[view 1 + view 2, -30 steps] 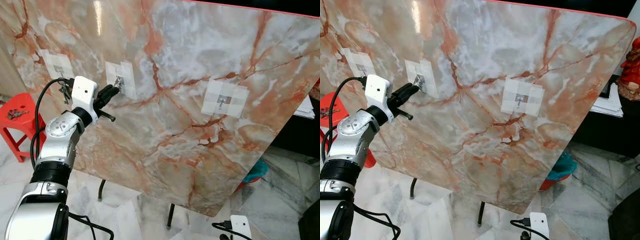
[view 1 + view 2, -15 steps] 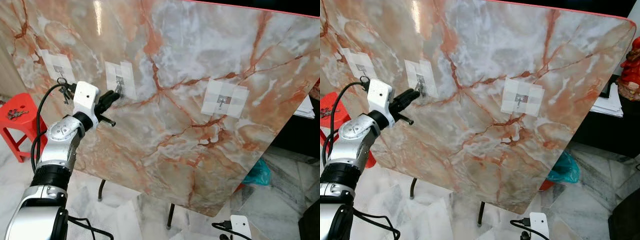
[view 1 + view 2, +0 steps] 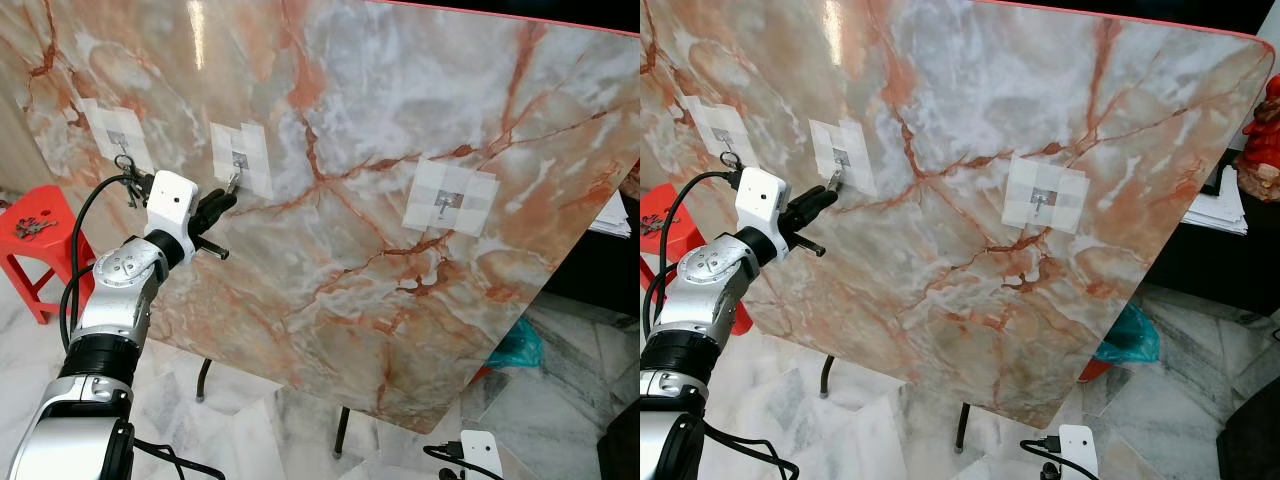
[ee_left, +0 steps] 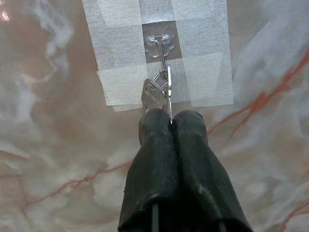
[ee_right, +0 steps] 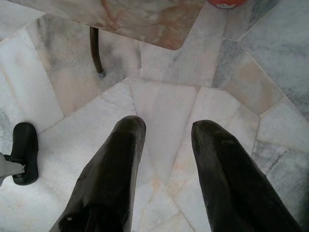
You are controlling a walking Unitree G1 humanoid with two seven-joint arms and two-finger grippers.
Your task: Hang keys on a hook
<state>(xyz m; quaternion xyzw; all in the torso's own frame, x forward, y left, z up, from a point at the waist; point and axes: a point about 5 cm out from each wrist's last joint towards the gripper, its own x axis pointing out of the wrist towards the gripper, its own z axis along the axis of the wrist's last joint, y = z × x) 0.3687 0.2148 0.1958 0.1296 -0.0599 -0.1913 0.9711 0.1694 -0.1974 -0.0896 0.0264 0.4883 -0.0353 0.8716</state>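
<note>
Two black fingers of our left hand (image 4: pixel 171 118) are pressed together on the keys (image 4: pixel 153 95), whose ring sits right at the hook (image 4: pixel 164 53), just beyond our fingertips on the marble board (image 3: pixel 400 150). We judge the hanging step nearly done (the ring looks threaded); next: release gently. Our right hand (image 5: pixel 164 150) hangs idle, fingers apart, over the floor (image 5: pixel 164 96).

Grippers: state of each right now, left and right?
Left gripper: shut on the keys, whose ring is at the middle hook on the marble board.
Right gripper: open, holding nothing, hanging over the floor.
</note>
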